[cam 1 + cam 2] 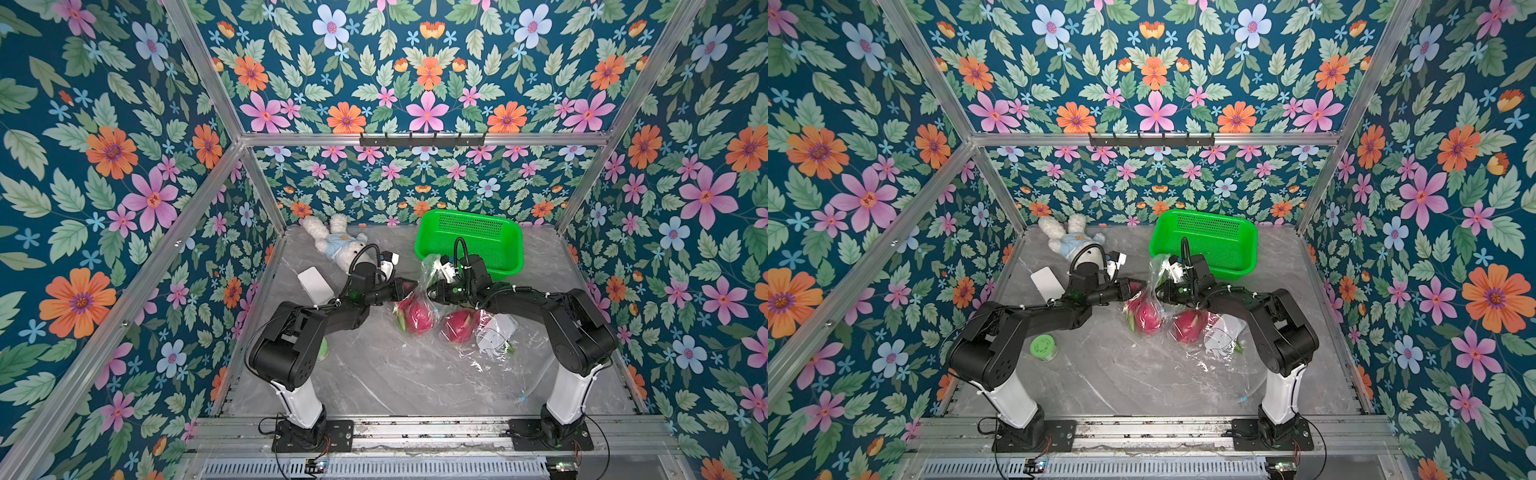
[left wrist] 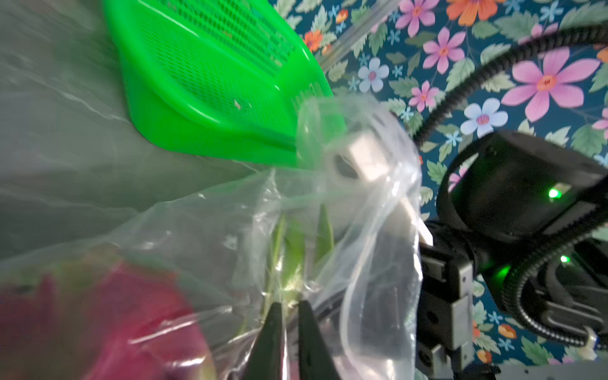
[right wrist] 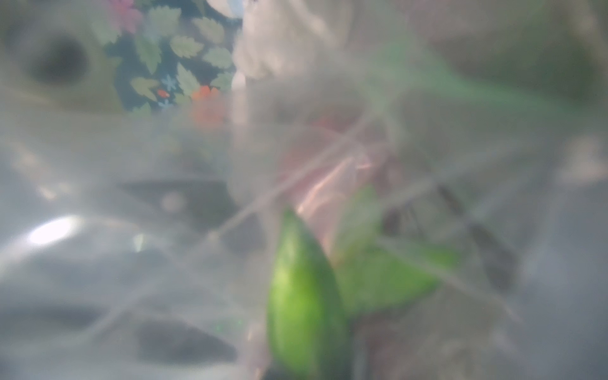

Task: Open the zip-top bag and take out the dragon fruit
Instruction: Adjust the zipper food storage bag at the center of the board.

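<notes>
Find two fruits in both top views: the first dragon fruit (image 1: 417, 318) on the left arm's side, and the second dragon fruit (image 1: 459, 326) just beside it on the right arm's side. Both lie inside the clear zip-top bag (image 1: 482, 353) on the grey marbled surface (image 1: 386, 374). One end of the bag stands lifted above the first fruit, between the two grippers. A white paper label (image 1: 498, 330) shows through the film past the second fruit.

Check the left gripper (image 2: 289, 306) in the left wrist view. Its jaws stand a narrow gap apart, with bag film and green scale tips right at the fingertips (image 2: 274, 325). You cannot tell whether they pinch the film.

Check the right gripper (image 1: 433, 291). It sits against the lifted film, facing the left gripper. Film fogs the right wrist view, so you cannot tell how its jaws stand or whether they hold anything.

Beyond the bag, note the green basket (image 1: 478, 226) just behind the right gripper and a plush rabbit (image 1: 336, 241) at the back left. A white card (image 1: 316, 284) lies beside the left arm, and a green round lid (image 1: 1043, 347) lies near its elbow.
</notes>
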Motion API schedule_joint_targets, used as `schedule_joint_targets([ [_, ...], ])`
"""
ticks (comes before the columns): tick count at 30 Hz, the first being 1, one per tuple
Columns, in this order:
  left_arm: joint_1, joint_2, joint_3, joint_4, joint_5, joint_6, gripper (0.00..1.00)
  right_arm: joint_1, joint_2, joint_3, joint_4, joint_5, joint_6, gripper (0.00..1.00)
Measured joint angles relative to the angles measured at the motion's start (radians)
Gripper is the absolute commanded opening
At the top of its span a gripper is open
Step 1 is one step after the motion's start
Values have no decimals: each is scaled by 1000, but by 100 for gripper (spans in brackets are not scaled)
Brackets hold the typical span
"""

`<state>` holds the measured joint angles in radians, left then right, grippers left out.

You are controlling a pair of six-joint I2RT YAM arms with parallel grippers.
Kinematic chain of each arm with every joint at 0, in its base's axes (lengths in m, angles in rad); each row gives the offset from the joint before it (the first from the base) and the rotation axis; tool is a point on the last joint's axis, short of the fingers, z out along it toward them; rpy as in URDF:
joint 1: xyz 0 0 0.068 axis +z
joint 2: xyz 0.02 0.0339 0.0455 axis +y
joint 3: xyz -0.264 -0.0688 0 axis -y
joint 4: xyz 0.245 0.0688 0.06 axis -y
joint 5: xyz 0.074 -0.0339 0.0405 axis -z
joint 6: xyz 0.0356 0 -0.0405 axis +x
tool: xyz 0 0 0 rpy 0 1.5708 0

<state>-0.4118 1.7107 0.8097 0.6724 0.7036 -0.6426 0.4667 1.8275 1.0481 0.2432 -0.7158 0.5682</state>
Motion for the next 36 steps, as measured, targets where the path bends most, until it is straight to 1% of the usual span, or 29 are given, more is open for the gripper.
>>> schedule_joint_targets([
  [1,18,-16,0,-9,0,8,58,-2,-14,-7,0,-3,-8,8],
  [4,56,-61,11,-52,-10,39,76,-12,-43,-28,9,-37,-51,8],
  [6,63,-76,34,-73,-9,64,83,-24,-50,-37,16,-68,-74,8],
  [7,67,-77,48,-85,-6,79,89,-31,-51,-42,18,-85,-82,8],
  [10,74,-56,79,-114,6,115,98,-45,-51,-44,18,-119,-111,8],
  [15,78,26,110,-179,28,154,99,-46,-54,-44,9,-145,-156,7],
  [20,79,80,124,-240,-6,182,98,-50,-64,-45,-8,-148,-183,7],
  [23,79,112,139,-253,-14,180,96,-50,-70,-45,-14,-144,-197,7],
  [25,79,137,143,-252,0,174,94,-50,-71,-45,-22,-142,-205,8],
  [27,77,153,138,-253,14,168,89,-50,-71,-45,-33,-136,-212,7],
  [28,75,157,131,-253,23,159,83,-50,-71,-45,-39,-134,-216,7],
  [29,73,159,123,-253,31,149,73,-50,-71,-44,-43,-129,-218,7],
  [31,70,163,104,-228,62,132,49,-50,-71,-41,-53,-124,-227,7],
  [32,70,163,97,-209,71,123,40,-49,-71,-40,-56,-121,-230,7],
  [34,71,164,77,-154,85,106,16,-49,-71,-35,-71,-120,-235,7],
  [35,72,164,72,-141,87,102,7,-50,-73,-33,-77,-121,-236,7],
  [36,74,163,64,-131,86,92,0,-50,-76,-31,-86,-118,-238,7],
])
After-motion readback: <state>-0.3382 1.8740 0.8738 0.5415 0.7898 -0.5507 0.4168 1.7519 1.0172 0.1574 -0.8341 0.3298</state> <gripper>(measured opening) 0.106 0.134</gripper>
